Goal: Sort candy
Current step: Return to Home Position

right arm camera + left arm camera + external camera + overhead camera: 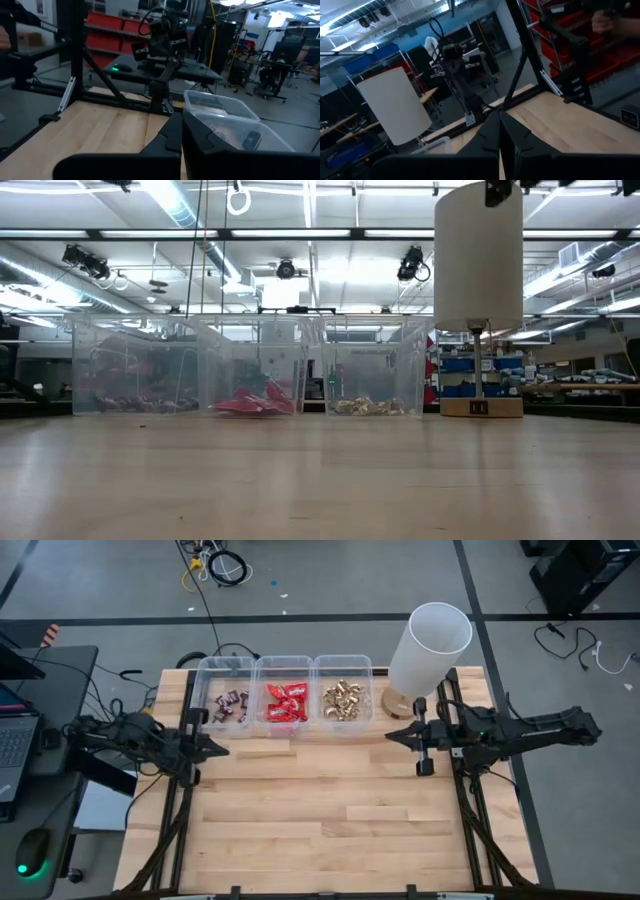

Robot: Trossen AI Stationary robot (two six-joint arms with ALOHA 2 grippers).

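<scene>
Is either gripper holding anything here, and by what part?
Nothing is held; the left gripper and the right gripper are both shut and empty.

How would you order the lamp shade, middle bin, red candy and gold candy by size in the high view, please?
1. lamp shade, though nearer the camera.
2. middle bin.
3. red candy and gold candy, alike.

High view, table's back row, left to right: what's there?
Left clear plastic bin of dark purple-brown mini bars, middle clear plastic bin of shiny red packets, right clear plastic bin of gold-foil pieces, white cylindrical lamp.
</scene>
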